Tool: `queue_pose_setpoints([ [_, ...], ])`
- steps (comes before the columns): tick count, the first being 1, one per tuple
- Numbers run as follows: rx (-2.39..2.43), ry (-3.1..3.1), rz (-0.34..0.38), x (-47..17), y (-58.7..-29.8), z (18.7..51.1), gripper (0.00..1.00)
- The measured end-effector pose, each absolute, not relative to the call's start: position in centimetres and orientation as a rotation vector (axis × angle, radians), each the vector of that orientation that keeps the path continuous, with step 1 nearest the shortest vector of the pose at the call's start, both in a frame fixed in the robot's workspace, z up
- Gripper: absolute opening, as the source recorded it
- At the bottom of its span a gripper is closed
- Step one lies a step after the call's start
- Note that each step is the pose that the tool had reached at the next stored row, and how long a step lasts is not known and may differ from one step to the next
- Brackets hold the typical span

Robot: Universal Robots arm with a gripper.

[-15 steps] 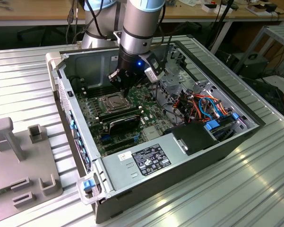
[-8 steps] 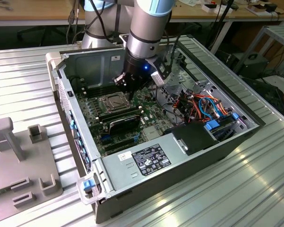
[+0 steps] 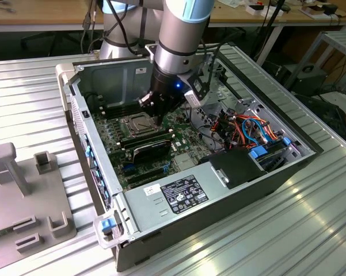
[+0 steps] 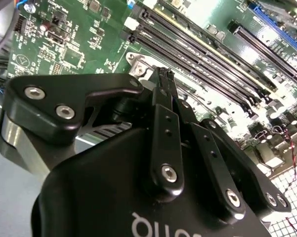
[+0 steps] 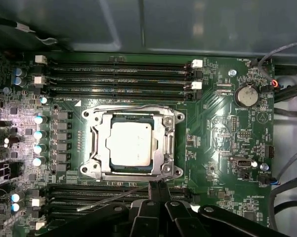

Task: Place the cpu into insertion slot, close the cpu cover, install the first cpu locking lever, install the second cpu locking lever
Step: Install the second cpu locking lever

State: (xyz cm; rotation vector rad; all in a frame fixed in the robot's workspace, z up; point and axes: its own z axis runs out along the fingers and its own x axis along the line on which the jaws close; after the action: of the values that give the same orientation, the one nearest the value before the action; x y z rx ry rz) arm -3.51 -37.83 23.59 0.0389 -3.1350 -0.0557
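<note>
One arm reaches down into the open computer case (image 3: pixel 259 172), which lies on its side on the ribbed metal counter (image 3: pixel 34 109). Its gripper (image 5: pixel 157 190) hangs just over the green motherboard (image 5: pixel 212 123), right at the edge of the insertion slot (image 5: pixel 96 165). The two fingers (image 4: pixel 164 94) are pressed together with no gap between them, and I see nothing held in them; their tips sit just beside the socket's metal rim. The one cpu (image 5: pixel 131 143) lies flat in the socket, silver face up, and the cpu cover (image 5: pixel 160 148) is down around it, its frame bordering the chip on all four sides. Two thin wire levers show: one (image 5: pixel 126 107) runs along the socket's far edge by the memory slots, the other (image 5: pixel 113 197) angles out loose across the slots near the fingertips. Four long memory slots (image 5: pixel 118 76) run in a bank on one side of the socket, with more on the gripper's side. One round coin battery (image 5: pixel 246 95) sits well apart from the socket. In the exterior view, a grey plastic fixture (image 3: pixel 23 195) rests on the counter at the exterior view's left.
</note>
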Motion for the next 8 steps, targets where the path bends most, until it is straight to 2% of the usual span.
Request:
queue_pose_setpoints([
  [8, 0.039, -3.135, -0.056, -4.3, -38.9, 23.6, 0.11],
])
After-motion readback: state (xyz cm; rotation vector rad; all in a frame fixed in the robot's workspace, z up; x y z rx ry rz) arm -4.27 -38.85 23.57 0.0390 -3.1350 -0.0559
